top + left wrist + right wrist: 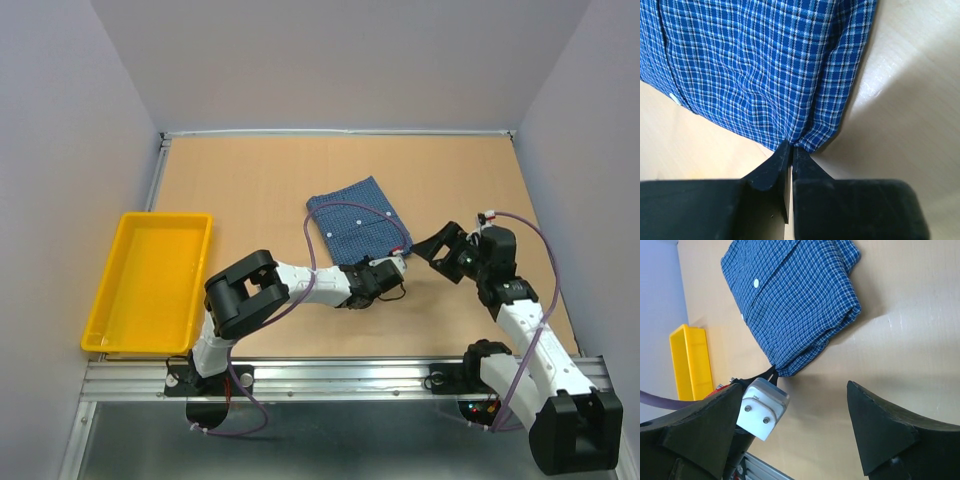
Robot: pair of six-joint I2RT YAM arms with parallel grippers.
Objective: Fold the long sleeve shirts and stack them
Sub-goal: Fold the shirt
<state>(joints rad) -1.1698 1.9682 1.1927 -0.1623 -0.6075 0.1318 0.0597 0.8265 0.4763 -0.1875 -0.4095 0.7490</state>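
left fingers point(771, 172), low, tight on shirt point(755, 65) corner

Bare table point(250, 180) rings the shirt point(355, 222) except its near corner, blocked by the left gripper point(791, 149).

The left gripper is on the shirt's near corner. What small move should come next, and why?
Probably raise the left gripper a little: it is shut on the near corner of the folded shirt, which lies flat on the table. The right gripper is open beside it, holding nothing.
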